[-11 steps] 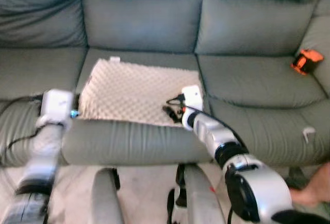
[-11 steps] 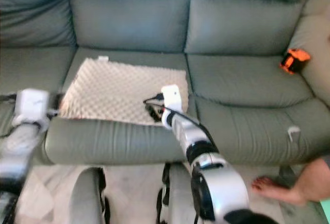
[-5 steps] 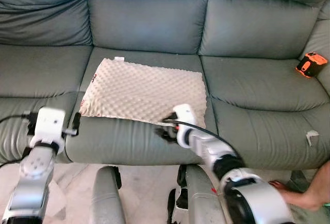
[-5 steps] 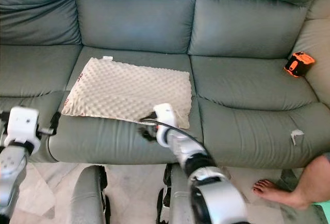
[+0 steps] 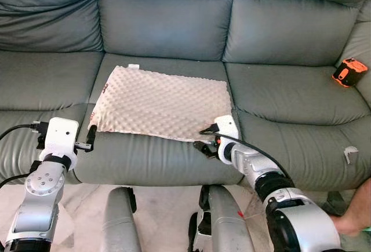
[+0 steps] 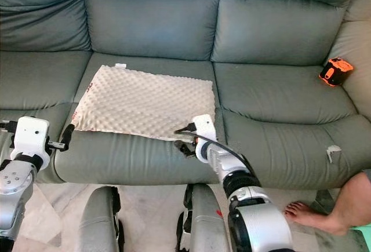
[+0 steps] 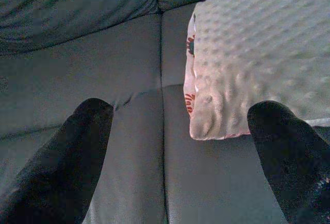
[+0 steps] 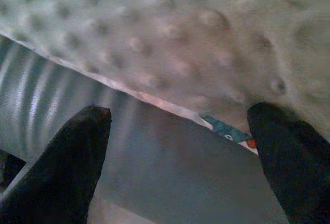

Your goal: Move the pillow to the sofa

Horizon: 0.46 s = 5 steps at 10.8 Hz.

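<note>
Dimpled pillow [image 5: 164,106] lies flat on sofa [image 5: 174,26], likely light and floppy; left gripper [image 5: 90,138] at 8 o'clock corner, right gripper [image 5: 204,145] at 5 o'clock, both spread, corners easiest to pinch.

pillow [image 5: 165,109]: you've got soft bumpy cloth, matt, little dimples all over | sofa [image 5: 168,29]: smooth grey-green leather look, slight sheen on the creases | left gripper [image 7: 180,147] fingers [image 7: 67,167]: matt black, plasticky | arms: glossy silver and white shells
</note>
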{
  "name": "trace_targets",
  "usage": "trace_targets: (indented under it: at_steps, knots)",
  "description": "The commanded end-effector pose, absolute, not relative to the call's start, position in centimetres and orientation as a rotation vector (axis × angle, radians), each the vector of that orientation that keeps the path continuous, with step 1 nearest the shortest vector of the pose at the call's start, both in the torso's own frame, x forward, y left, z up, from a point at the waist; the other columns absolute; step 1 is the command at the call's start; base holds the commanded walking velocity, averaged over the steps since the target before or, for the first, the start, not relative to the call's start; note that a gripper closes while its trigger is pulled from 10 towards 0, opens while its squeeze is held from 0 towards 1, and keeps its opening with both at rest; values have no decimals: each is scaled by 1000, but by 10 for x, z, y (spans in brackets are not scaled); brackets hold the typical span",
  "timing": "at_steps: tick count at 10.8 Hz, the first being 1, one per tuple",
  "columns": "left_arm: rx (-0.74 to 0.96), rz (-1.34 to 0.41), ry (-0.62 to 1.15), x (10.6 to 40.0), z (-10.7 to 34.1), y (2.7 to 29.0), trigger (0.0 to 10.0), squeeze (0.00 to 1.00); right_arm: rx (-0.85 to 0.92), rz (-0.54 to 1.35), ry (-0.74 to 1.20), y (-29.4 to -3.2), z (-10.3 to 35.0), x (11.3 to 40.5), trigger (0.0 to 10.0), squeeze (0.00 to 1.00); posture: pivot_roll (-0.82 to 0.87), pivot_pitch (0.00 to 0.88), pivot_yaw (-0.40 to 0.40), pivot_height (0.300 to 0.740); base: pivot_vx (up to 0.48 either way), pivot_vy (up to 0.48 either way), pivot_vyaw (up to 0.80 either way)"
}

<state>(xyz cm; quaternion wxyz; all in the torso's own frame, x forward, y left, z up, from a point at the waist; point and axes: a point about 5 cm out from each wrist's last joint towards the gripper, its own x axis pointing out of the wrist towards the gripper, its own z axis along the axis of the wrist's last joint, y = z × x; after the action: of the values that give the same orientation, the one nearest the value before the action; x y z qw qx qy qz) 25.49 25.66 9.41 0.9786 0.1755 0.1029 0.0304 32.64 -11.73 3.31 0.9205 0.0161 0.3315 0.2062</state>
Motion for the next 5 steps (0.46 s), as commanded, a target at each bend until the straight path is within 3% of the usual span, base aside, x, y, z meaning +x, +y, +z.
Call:
trace_targets:
  at_steps: [1,3,4,5]
  knots:
    - [356,58,209,253,95,254,10000,941,52,352,721,-129,28,325,10000,1000,52,144,-79,622,0,0,0]
    - [359,62,216,253,94,255,10000,835,58,324,714,-132,29,327,10000,1000,55,142,-77,622,0,0,0]
    - [360,66,217,254,93,254,10000,490,51,293,707,-137,30,328,10000,1000,55,135,-79,622,0,0,0]
    - [361,70,216,257,93,254,10000,0,26,240,695,-143,32,331,10000,1000,50,123,-82,622,0,0,0]
